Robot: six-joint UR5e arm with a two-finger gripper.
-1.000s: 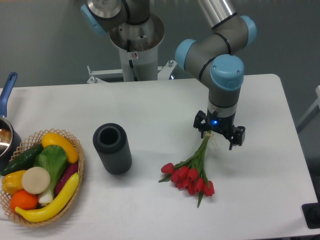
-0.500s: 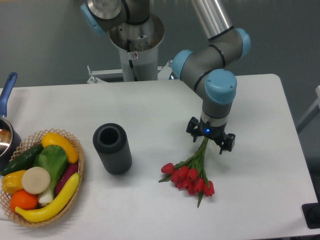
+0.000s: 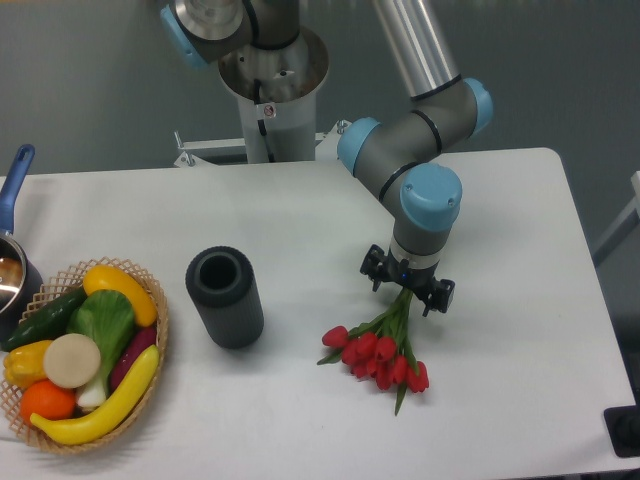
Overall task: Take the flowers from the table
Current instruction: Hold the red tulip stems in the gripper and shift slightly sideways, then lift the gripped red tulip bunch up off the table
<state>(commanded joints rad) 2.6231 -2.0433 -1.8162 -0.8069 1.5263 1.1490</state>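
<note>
The flowers [image 3: 380, 350], a small bunch of red tulip buds on green stems, lie on the white table [image 3: 300, 220] right of centre, buds toward the front. My gripper [image 3: 407, 292] hangs straight over the upper end of the stems, its dark fingers spread on either side of them. The fingers stand open and the stems show between them, not clamped. The very top of the stems is hidden under the gripper body.
A dark cylinder [image 3: 226, 296] stands left of the flowers. A wicker basket [image 3: 150, 390] of toy vegetables sits at the front left, with a pot [image 3: 12, 270] and its blue handle behind it. The robot base [image 3: 270, 90] rises at the table's back edge.
The gripper has moved left and toward the front, from beside the stem tips to right above the stems. The flowers have not moved.
</note>
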